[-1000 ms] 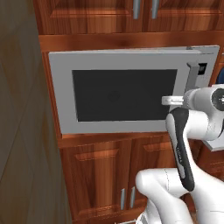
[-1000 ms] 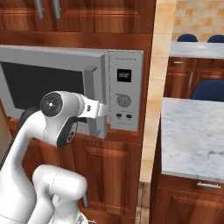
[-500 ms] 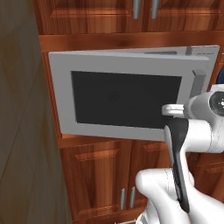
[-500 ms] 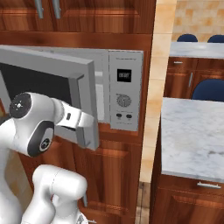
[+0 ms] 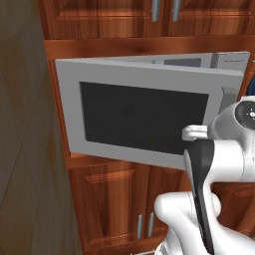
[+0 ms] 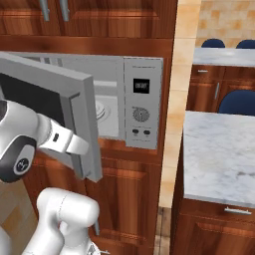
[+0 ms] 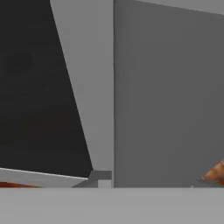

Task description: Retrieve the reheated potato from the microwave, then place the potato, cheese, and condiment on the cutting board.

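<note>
the microwave (image 6: 142, 107) is a silver-grey box with a dark glass door (image 5: 142, 117), display and round knob; it sits right in front of the gripper, whose finger spread cannot be told; the door has swung wider than half a second ago, showing the turntable inside.

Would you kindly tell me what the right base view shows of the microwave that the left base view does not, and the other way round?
The right base view alone shows the control panel with its display and round knob, the glass turntable in the open cavity, and a marble counter with blue chairs behind it. The left base view alone shows the door's dark window face-on. Both show the microwave set among wooden cabinets, its door swung partly open, and the white arm reaching to the door's free edge.
</note>
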Controlling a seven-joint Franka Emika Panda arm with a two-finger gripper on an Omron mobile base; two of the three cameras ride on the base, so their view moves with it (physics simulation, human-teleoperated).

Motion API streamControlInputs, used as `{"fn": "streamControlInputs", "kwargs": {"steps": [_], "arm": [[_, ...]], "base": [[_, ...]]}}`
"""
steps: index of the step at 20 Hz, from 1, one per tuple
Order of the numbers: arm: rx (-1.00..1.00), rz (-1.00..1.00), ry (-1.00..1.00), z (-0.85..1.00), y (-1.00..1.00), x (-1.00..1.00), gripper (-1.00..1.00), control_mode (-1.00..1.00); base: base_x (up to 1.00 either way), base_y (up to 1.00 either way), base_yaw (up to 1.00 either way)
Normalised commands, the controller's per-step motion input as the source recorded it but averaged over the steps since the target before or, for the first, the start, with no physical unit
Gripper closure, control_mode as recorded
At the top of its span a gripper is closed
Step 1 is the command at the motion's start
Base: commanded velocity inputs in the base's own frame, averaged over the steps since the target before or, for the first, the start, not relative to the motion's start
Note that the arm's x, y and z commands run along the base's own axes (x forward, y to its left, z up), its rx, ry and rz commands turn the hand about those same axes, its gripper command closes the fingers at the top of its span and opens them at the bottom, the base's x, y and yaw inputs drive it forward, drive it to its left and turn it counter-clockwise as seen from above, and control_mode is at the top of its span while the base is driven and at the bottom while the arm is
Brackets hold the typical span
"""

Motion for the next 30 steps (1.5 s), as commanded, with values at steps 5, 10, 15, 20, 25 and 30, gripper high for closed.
{"fn": "streamControlInputs", "kwargs": {"steps": [5, 10, 15, 20, 25, 30], "arm": [[0.00, 0.00, -0.01, 0.00, 0.52, -0.52, 1.00, -1.00], [0.00, 0.00, -0.08, 0.00, 0.50, -0.38, -1.00, -1.00], [0.03, -0.02, -0.06, -0.03, 0.12, -0.30, -1.00, -1.00], [0.07, -0.05, -0.07, 0.00, -0.02, -0.68, -1.00, -1.00], [0.12, 0.02, -0.06, 0.02, -0.30, -0.38, -1.00, -1.00], [0.15, 0.11, -0.12, -0.01, -0.35, -0.51, -1.00, -1.00]], "base": [[0.00, 0.00, 0.00], [0.00, 0.00, 0.00], [0.00, 0.00, 0.00], [0.00, 0.00, 0.00], [0.00, 0.00, 0.00], [0.00, 0.00, 0.00]]}}
